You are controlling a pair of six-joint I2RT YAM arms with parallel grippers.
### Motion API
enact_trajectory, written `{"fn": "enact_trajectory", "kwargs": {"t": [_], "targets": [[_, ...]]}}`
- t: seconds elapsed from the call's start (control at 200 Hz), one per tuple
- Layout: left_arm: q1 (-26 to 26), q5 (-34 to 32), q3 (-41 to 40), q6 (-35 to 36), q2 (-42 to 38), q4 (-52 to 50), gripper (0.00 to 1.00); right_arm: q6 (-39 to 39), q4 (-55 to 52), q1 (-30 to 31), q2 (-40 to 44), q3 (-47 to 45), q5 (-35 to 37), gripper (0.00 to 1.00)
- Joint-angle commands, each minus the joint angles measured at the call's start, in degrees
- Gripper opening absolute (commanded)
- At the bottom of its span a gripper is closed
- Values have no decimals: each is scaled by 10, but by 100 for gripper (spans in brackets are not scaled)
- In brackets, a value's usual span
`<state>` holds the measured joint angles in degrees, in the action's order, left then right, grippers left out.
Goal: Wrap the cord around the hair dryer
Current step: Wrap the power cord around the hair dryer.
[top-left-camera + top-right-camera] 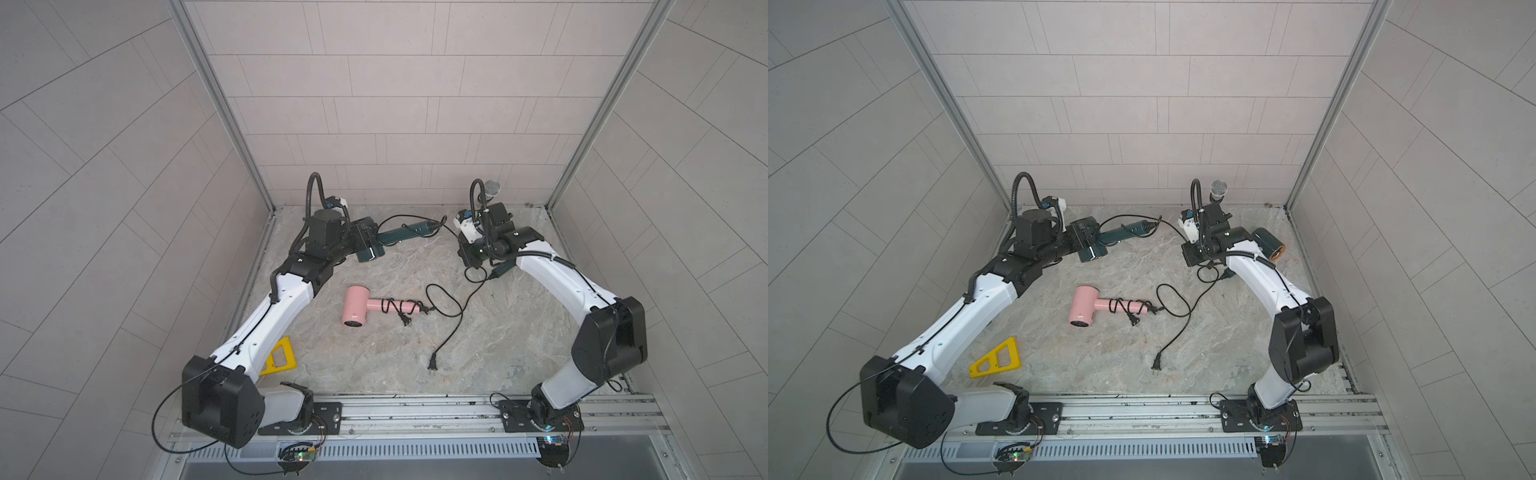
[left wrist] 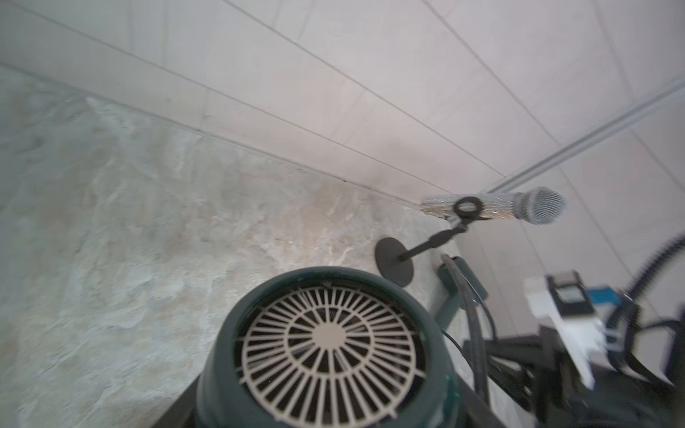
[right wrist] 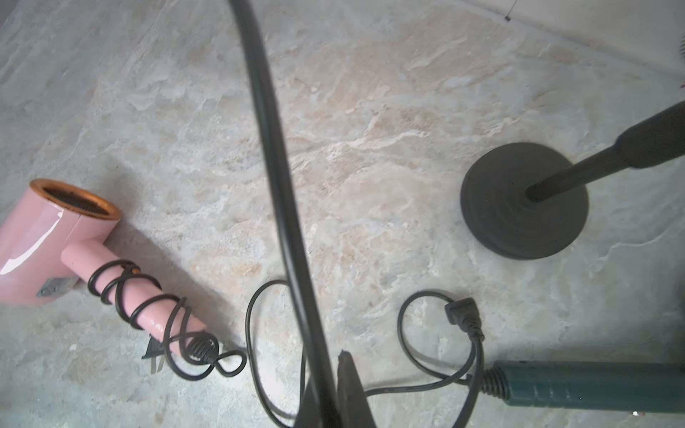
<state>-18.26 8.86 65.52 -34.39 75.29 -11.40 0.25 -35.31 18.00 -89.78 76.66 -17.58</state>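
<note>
Left of centre in a top view, the green hair dryer (image 1: 399,233) is clamped by its head in the left gripper (image 1: 366,246), apparently for steadiness. Its cord (image 3: 276,166) is pinched in the closed right gripper (image 3: 328,392), likely for winding.

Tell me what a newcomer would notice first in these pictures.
Most striking is the pink hair dryer lying in the middle, its cord already coiled around the handle. At the back, the left gripper is shut on a dark green hair dryer, while the right gripper pinches the black cord coming from it. A silver microphone stands by the back wall, behind the right arm.
</note>
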Motion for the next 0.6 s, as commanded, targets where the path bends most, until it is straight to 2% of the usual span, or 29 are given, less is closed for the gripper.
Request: {"fn": "enact_trajectory", "kwargs": {"t": [0.0,0.125,0.275,0.385,0.595], "targets": [[2,-147,14,-44,-2,-1,0,5,-1,28,49,-38,0,0],[5,-221,-2,-65,3,3,0,-10,-54,83,100,-68,-4,0],[9,-237,-11,-87,19,19,0,-36,-134,165,123,-74,-7,0],[9,-273,-14,-90,36,9,0,-52,-180,223,131,-60,4,0],[12,-289,-23,-96,57,1,0,-79,-260,277,122,11,34,0]]}}
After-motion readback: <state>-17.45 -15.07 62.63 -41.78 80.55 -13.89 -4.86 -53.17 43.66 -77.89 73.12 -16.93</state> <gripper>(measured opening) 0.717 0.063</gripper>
